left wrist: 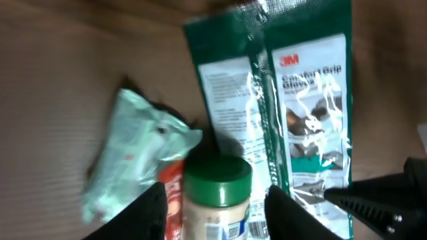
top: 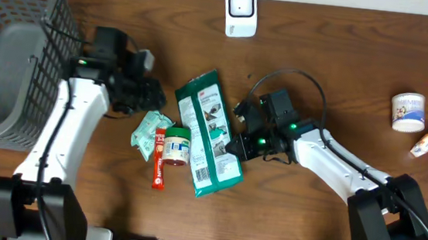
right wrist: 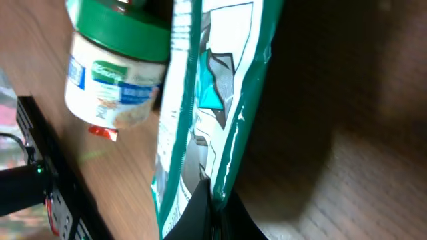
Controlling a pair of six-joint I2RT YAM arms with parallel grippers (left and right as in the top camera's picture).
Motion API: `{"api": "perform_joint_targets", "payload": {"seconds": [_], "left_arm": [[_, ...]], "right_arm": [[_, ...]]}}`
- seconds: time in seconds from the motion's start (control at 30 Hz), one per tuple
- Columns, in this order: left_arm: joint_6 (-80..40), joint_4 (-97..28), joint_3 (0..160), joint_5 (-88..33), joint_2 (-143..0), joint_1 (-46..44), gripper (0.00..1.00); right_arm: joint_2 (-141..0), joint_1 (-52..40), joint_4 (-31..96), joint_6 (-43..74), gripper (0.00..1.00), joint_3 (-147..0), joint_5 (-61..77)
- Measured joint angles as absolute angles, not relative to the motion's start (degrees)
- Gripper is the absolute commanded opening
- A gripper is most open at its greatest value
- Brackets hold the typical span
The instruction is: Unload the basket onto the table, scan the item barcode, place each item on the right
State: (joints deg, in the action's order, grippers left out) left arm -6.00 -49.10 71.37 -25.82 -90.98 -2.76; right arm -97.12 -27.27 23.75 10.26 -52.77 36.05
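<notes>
The green package (left wrist: 303, 100) reads "3M" and "Comfort Grip Gloves".

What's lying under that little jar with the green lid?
The jar seems to lie partly over a red packet, beside the green 3M glove pack. Whatever else sits beneath the jar is covered.

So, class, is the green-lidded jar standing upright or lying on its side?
On its side. From overhead the jar shows its labelled wall, with the green lid as a band at one end.
</notes>
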Motion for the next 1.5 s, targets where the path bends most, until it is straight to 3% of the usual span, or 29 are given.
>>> {"api": "perform_joint_targets", "payload": {"seconds": [0.23,0.33,0.4,0.77,0.93,1.0,1.33,1.5], "left_arm": [[-7.51,-41.28,67.99,-25.80,-96.64,-8.05,0.43],[-7.86,-37.08,67.99,-25.91,-101.60,-8.40,0.24],[-7.86,-34.52,67.88,-26.39,-104.62,-8.91,0.22],[-8.14,-27.00,67.88,-30.76,-110.63,-12.21,0.20],[-8.14,-24.93,67.96,-32.75,-114.41,-13.61,0.20],[-8.14,-24.71,67.96,-33.10,-114.56,-13.61,0.20],[-8.14,-24.56,67.96,-33.34,-114.65,-13.61,0.20],[-8.14,-24.51,67.96,-33.52,-114.65,-13.61,0.20]], "right_arm": [[-97.12,-23.49,22.31,13.89,0.01,-48.05,35.51],[-97.12,-21.96,20.86,14.74,0.01,-46.59,35.09],[-97.12,-21.87,19.75,15.57,0.02,-46.22,34.96],[-97.12,-21.87,15.16,21.91,0.04,-45.95,34.70],[-97.12,-21.89,15.03,23.29,0.37,-45.95,34.46],[-97.12,-22.22,14.90,23.55,0.42,-45.95,34.33],[-97.62,-23.38,10.09,26.30,0.42,-45.67,33.74],[-100.86,-23.38,-3.84,29.02,0.38,-41.08,36.23]]}}
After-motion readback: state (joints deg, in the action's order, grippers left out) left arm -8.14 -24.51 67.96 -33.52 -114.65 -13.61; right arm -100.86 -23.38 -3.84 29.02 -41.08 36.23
